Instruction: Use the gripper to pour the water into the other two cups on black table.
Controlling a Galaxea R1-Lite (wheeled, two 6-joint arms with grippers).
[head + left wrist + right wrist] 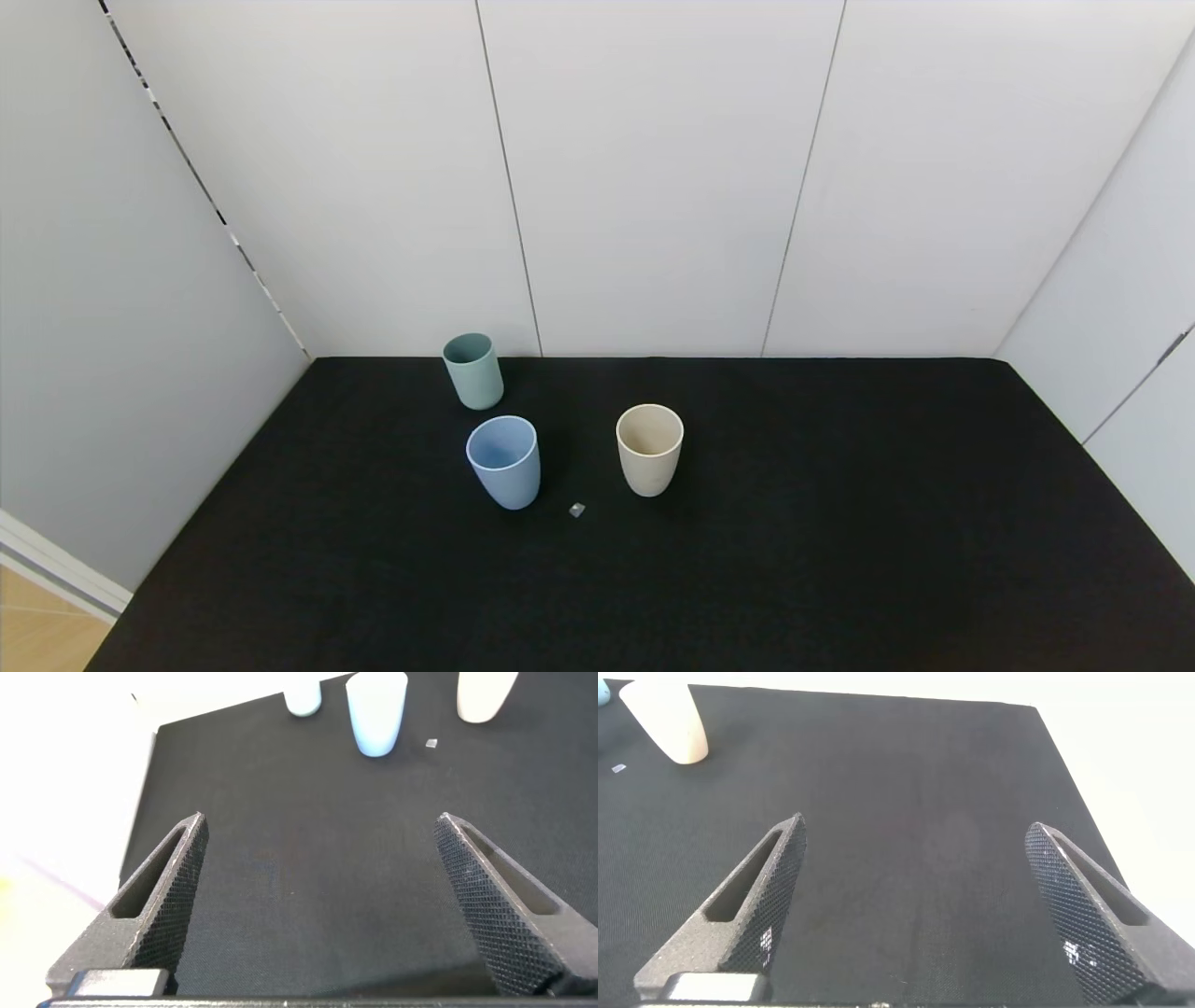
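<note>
Three cups stand upright on the black table [794,523]. The teal green cup [473,371] is at the far left near the wall. The light blue cup [504,461] stands in front of it. The cream-beige cup [650,449] is to the right of the blue one. Neither arm shows in the head view. My left gripper [320,835] is open and empty above bare table, with the blue cup [377,713] far ahead. My right gripper [913,838] is open and empty above bare table, with the beige cup [667,721] far off.
A tiny clear cube [577,510] lies on the table between the blue and beige cups; it also shows in the left wrist view [432,743]. White wall panels [653,177] close the table at the back and both sides.
</note>
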